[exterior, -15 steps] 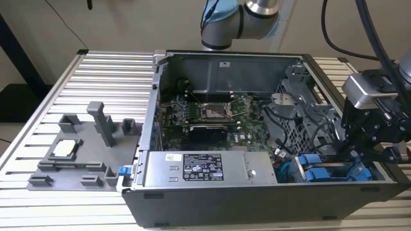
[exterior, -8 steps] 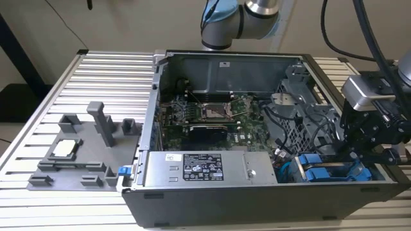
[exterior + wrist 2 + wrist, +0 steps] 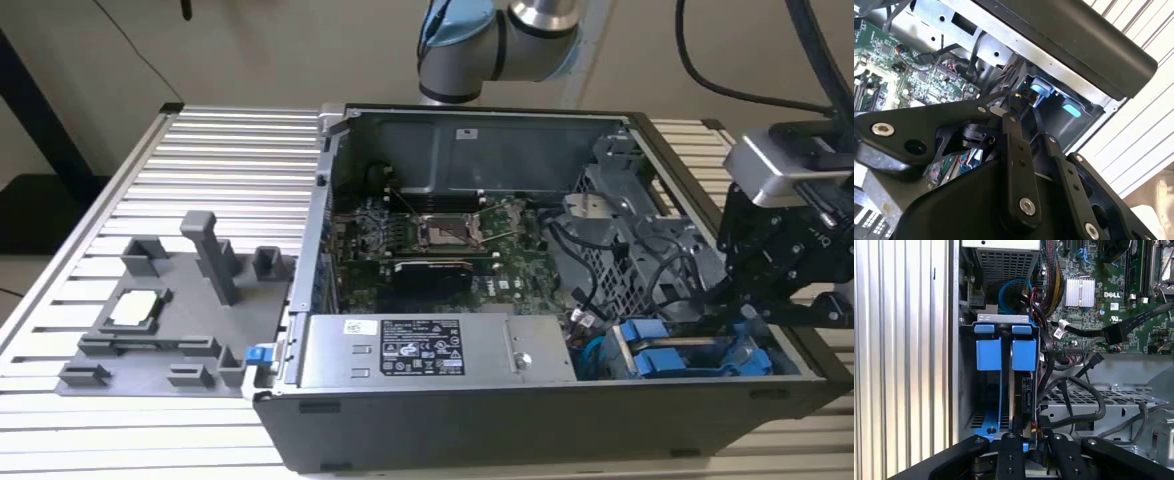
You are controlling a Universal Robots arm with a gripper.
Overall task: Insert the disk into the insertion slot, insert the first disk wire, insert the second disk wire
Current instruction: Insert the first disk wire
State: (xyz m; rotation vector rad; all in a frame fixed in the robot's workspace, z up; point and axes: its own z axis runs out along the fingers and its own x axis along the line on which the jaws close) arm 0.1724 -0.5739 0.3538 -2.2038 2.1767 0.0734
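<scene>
Exterior view first: the computer case lies open on its side on the slatted table, so its bays face up where the arm can reach. The gripper hangs at the exterior view's right, low over the blue carrier tabs. The power supply wears a black-and-white sticker, print too fine to make out. Over to the second wrist view: the gripper pokes in under the case wall, right beside those blue carrier tabs; whether it is closed on anything, I cannot tell. Now the first wrist view, and it settles the disk: it stands edge-on inside the insertion slot, blue carrier and all, fully home by the look of it, with black cables looping just beside it. The gripper sits at the disk's near end, which I'd judge is where the wires plug in. White lettering marks the motherboard; I leave it unread.
</scene>
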